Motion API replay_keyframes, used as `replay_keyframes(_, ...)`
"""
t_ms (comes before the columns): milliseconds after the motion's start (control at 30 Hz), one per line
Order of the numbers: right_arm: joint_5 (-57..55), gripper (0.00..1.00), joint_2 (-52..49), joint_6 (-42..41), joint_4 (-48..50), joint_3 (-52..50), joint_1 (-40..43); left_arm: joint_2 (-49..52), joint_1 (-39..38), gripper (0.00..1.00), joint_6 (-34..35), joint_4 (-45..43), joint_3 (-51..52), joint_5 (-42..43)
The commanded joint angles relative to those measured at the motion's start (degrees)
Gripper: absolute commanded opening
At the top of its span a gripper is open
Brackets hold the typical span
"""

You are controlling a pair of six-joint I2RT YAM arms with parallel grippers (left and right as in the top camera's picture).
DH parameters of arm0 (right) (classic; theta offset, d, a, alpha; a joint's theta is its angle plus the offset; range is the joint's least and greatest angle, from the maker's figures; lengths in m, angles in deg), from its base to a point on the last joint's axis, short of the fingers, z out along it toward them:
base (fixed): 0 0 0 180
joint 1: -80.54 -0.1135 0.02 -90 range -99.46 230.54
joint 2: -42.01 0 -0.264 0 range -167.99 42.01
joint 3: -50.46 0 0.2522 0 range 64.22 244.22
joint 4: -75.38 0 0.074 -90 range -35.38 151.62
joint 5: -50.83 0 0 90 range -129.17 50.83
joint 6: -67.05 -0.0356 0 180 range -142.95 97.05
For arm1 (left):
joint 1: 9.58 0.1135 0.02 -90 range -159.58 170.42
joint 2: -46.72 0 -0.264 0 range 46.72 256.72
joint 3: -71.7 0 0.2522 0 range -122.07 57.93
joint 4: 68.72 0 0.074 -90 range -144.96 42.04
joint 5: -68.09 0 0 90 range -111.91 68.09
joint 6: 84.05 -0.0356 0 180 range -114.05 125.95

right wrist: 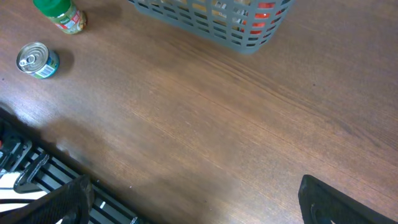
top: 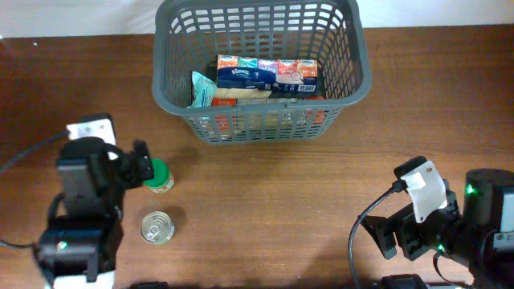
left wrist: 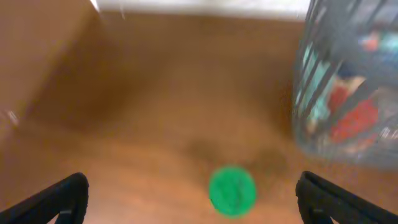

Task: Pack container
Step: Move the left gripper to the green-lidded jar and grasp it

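Note:
The dark grey lattice container (top: 355,56) stands at the back middle of the table and holds a tissue pack and several food packets. It also shows in the left wrist view (left wrist: 323,143) and the right wrist view (right wrist: 205,22). A green-lidded jar (top: 158,176) stands on the table left of the container. My left gripper (left wrist: 193,199) is open, its fingers well above the jar (left wrist: 232,190), which it does not touch. A small tin can (top: 157,227) lies in front of the jar. My right gripper (right wrist: 199,202) is open and empty at the front right.
The jar (right wrist: 62,14) and the can (right wrist: 36,60) show at the far left of the right wrist view. Bare wooden table (top: 281,209) lies between the arms. The table top lies well below my right gripper.

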Motion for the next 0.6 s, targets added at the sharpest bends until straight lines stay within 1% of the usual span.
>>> replay_keyframes(0, 0.5, 0.99, 0.1, -0.1, 0.0, -0.2, 0.4, 0.3, 0.3, 0.99, 7.2, -1.2, 6.4, 1.0)
replay_keyframes(133, 0.5, 0.99, 0.1, -0.1, 0.0, -0.2, 0.4, 2.5, 0.3, 0.99, 12.9, -2.6, 11.9, 1.0)
replay_keyframes(300, 0.5, 0.99, 0.1, -0.1, 0.0, -0.2, 0.4, 6.8, 0.3, 0.99, 17.0, -5.2, 15.8, 1.0)
replay_keyframes(467, 0.5, 0.99, 0.1, -0.1, 0.0, -0.2, 0.4, 13.6, 0.3, 0.99, 19.2, -12.6, 18.9, 1.0)
replay_keyframes(500, 0.5, 0.99, 0.1, 0.0, 0.0, -0.2, 0.4, 16.5, 0.3, 0.99, 19.9, -15.8, 19.6, 1.1)
replay_keyframes(567, 0.5, 0.99, 0.1, 0.0, 0.0, -0.2, 0.4, 19.5, 0.3, 0.99, 20.1, -18.2, 19.6, 2.0)
